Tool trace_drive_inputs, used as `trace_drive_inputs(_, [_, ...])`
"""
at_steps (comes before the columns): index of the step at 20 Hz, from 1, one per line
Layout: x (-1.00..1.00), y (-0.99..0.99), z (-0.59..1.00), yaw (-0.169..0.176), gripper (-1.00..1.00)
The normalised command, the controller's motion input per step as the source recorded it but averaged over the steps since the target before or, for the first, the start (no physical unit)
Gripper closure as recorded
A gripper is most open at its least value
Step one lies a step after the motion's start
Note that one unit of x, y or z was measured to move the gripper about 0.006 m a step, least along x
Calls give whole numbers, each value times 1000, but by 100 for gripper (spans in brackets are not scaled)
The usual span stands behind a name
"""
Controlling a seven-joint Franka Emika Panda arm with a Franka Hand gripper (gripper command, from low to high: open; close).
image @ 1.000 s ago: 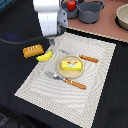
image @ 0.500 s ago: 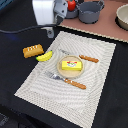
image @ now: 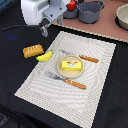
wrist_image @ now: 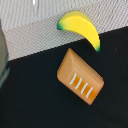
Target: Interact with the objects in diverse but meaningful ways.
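- Looking first at the exterior view, the white arm's gripper [image: 44, 30] hangs above the far corner of the striped woven placemat [image: 95, 85], with nothing between its fingers; whether they stand apart or together I cannot tell, as they are small and blurred.
- Below the gripper and a little toward the exterior view's left, the golden-brown scored bread loaf [image: 32, 50] lies on the dark tabletop [image: 15, 75], with the curved yellow banana [image: 45, 56] just beside it at the placemat's edge.
- Farther out from the gripper, near the placemat's middle, the yellow rectangular butter-like block with a red mark [image: 70, 65] sits on a pale round plate [image: 79, 73], flanked by a wooden-handled fork [image: 67, 80] and a wooden-handled knife [image: 82, 57].
- Behind the gripper, the round red tomato [image: 72, 5] rests beside a grey pot [image: 91, 10].
- Turning to the wrist view, the loaf [wrist_image: 80, 76] lies almost directly beneath the camera, with the banana [wrist_image: 82, 28] just beyond it, apart by a narrow gap; one finger shows at the left edge.
- Judging from this, the loaf is the likely target: centre over it, turn the wrist so the fingers close across its short sides, and descend straight to avoid nudging the banana.
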Motion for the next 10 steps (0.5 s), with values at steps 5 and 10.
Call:
trace_drive_inputs(5, [0, 0, 0, 0, -100])
trace_drive_inputs(10, [0, 0, 0, 0, -100])
